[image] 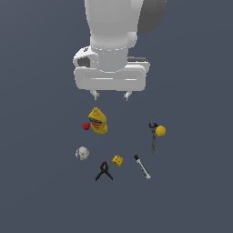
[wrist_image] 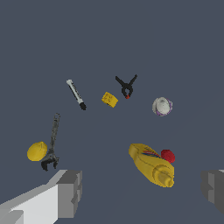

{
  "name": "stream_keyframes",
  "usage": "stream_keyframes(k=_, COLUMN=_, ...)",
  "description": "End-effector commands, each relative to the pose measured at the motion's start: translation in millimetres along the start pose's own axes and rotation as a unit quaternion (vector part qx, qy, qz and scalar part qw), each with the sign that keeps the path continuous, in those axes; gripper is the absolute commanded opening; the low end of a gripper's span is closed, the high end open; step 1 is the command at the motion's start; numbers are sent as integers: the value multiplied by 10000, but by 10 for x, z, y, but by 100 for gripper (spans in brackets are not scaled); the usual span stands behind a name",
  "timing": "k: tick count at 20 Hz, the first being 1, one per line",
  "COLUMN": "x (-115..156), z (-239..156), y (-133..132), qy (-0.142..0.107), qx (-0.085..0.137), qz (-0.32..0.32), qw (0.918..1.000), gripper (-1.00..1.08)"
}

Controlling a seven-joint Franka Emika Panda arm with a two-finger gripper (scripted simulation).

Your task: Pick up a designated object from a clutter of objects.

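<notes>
Gripper [image: 111, 96] hangs above the clutter, jaws released and empty. The white marker [image: 142, 167] lies apart from the yellow block [image: 118, 160]. Recommend closing across its slim barrel at mid-length.

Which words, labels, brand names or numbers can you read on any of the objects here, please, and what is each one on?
No text can be read in either view.
The yellow mustard bottle carries a red and blue label patch, too small and blurred to read.
The whitish ball shows faint purplish markings, not legible.
The white marker and yellow block show no readable writing.
</notes>
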State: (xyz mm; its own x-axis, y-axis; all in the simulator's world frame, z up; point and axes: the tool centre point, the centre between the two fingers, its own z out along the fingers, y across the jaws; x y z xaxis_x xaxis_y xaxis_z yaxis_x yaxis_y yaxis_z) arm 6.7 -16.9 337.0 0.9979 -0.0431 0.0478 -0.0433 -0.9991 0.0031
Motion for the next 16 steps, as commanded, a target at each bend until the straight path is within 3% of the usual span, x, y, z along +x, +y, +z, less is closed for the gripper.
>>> stream_keyframes(k=1, x=0, z=0, y=0, qy=0, qx=0, qz=0, qw=10000, gripper=100)
stream_keyframes(k=16, x=28, z=-56, y=-189, qy=32, qx=130, qz=-135, qw=9998, gripper=100)
